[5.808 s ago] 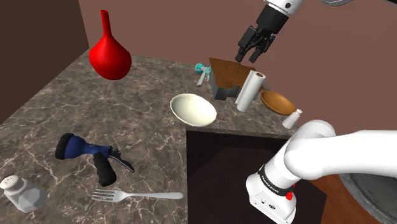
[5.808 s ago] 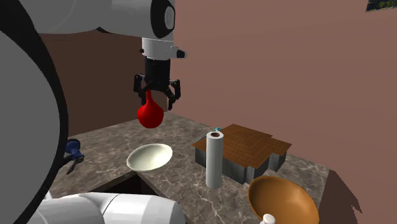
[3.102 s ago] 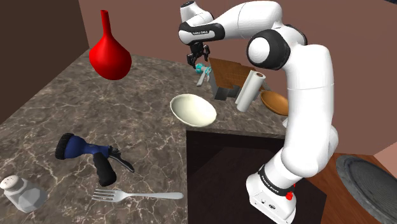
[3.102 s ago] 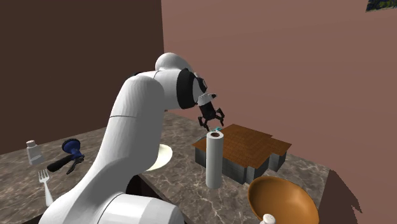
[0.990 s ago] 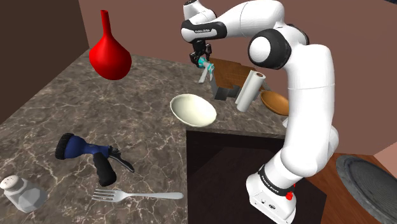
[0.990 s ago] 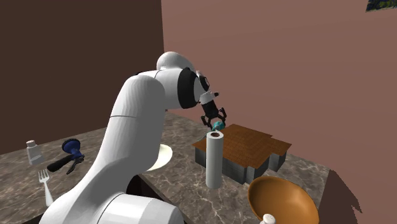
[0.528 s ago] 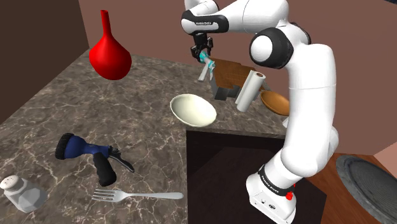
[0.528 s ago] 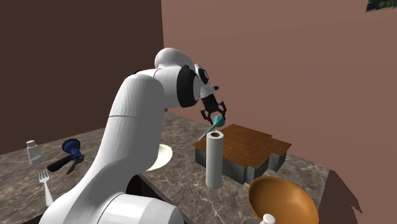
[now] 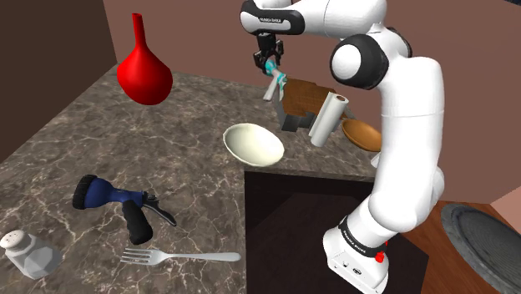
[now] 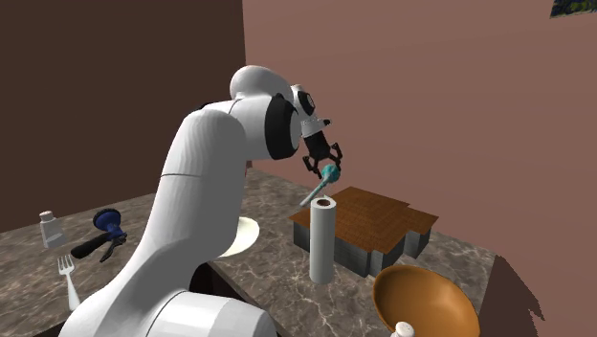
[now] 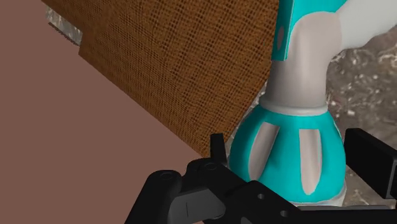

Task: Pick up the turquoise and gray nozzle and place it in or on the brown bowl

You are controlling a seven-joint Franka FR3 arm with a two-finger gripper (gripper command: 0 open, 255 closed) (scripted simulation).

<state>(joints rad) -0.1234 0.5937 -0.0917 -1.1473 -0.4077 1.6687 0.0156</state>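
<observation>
In the shoulder view, starting at the left, a white shaker (image 9: 29, 253) sat at the near corner of a dark marbled counter (image 9: 75, 150). A blue and black spray nozzle (image 9: 117, 203) lay just beyond it, and a silver fork (image 9: 179, 257) lay to the shaker's right. Farther back stood a red vase (image 9: 144, 71) with a round belly and a narrow neck. Near the middle, a cream bowl (image 9: 253, 144) rested on the counter.

Above and behind that bowl, the white arm (image 9: 405, 108) reached over with its black gripper (image 9: 269, 63) pointing down. The gripper was clamped on the head of the turquoise and gray nozzle (image 9: 272, 80), whose gray stem hung down at a slant. The nozzle was in the air, clear of the counter, at the left edge of a brown-topped block (image 9: 305, 98). To the right of the block stood a white paper roll (image 9: 328, 119), and then the brown bowl (image 9: 362, 134), partly behind the arm and well apart from the nozzle.

In the second exterior view, the nozzle (image 10: 325, 180) hung from the gripper (image 10: 325, 167) just above the paper roll (image 10: 322, 239), with the brown bowl (image 10: 421, 302) at the lower right.

In the wrist view, the black fingers (image 11: 368, 159) pressed either side of the nozzle's (image 11: 289, 153) ribbed turquoise head, with the block's woven top (image 11: 191, 70) beyond.
</observation>
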